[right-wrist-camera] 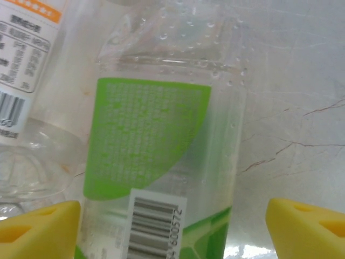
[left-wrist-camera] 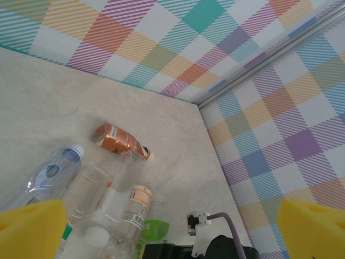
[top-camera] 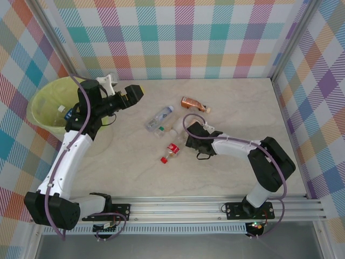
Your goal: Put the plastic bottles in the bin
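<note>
Plastic bottles (top-camera: 160, 118), clear dimpled cylinders (green-labelled one (right-wrist-camera: 161, 162) droplet-beaded), smooth marbled table (top-camera: 237, 108)

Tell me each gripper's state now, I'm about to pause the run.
Left gripper: open, holding nothing.
Right gripper: open, jaws either side of the green-labelled bottle, not yet clamped.

right gripper (top-camera: 188, 134) sits among bottles (top-camera: 160, 118) (all lying flat); left gripper (top-camera: 135, 93) hovers between them and the bin (top-camera: 35, 102).
</note>
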Motion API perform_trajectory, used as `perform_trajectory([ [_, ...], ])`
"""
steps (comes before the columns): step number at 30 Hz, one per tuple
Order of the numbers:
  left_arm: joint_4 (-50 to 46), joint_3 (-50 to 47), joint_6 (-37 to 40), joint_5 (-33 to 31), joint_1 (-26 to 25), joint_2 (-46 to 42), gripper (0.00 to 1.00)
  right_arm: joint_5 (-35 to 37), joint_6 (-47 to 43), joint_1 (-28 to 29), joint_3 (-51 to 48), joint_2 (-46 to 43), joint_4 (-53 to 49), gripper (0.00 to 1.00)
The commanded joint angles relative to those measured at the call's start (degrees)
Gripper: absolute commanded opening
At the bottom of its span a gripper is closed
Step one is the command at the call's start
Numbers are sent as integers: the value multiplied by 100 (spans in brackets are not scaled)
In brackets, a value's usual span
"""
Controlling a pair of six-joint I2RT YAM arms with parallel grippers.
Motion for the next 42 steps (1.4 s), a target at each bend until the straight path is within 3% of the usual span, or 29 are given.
perform_trajectory([
  [1,107,3,147,-28,-79,-29,100,-294,-657,-151,-229,96,517,86],
  [10,-280,133,177,-225,-256,123,100,-186,-1198,-199,-422,-162,689,61],
  [20,-195,311,65,-310,-616,559,100,-236,-1905,-190,-1219,-1483,1844,54],
  [25,-11,377,168,104,-858,807,100,-1162,-2592,-183,-1451,-1986,2734,55],
  [34,-155,503,396,118,-1383,1210,100,-3592,-3471,-190,-1240,-2036,3650,57],
  [38,-104,517,425,144,-1590,1341,99,-4154,-3515,-181,-1019,-1846,3825,57],
  [42,-323,601,404,-228,-1724,1494,88,-4465,-3538,-155,-791,-1718,3860,57],
])
